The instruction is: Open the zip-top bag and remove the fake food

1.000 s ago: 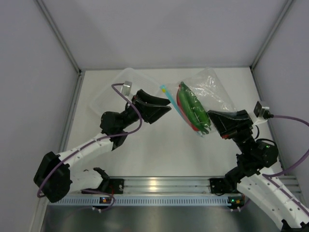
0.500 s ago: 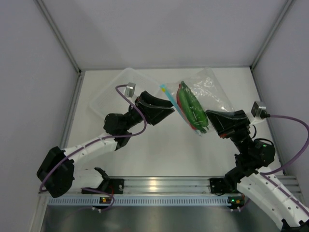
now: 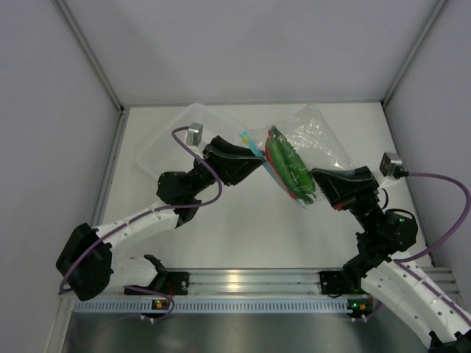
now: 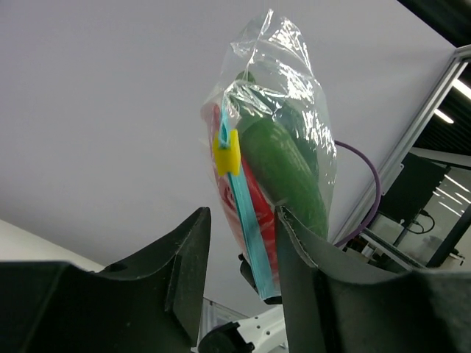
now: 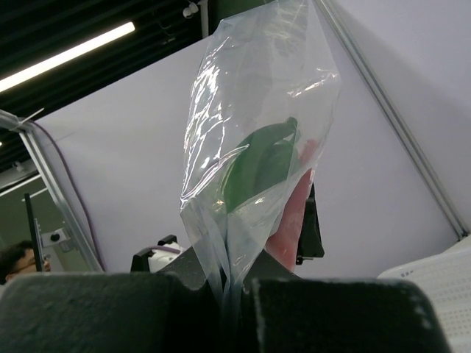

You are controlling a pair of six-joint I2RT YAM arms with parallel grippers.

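Observation:
The clear zip-top bag [image 3: 313, 140] hangs in the air above the table, its teal zip strip [image 3: 257, 151] facing left with a yellow slider [image 4: 226, 151]. Green peppers [image 3: 291, 165] and a red pepper [image 4: 254, 209] lie inside. My right gripper [image 3: 318, 179] is shut on the bag's lower corner [image 5: 228, 283] and holds it up. My left gripper [image 3: 254, 163] is open, its fingers [image 4: 188, 257] either side of the zip strip's lower end [image 4: 254, 250], not closed on it.
A clear rigid tub [image 3: 173, 140] lies on the white table [image 3: 243, 228] behind the left arm. Grey walls close in the left, back and right. A metal rail [image 3: 243, 283] runs along the near edge.
My left gripper has stayed by the bag's zip edge. The right gripper has held the bag nearly still.

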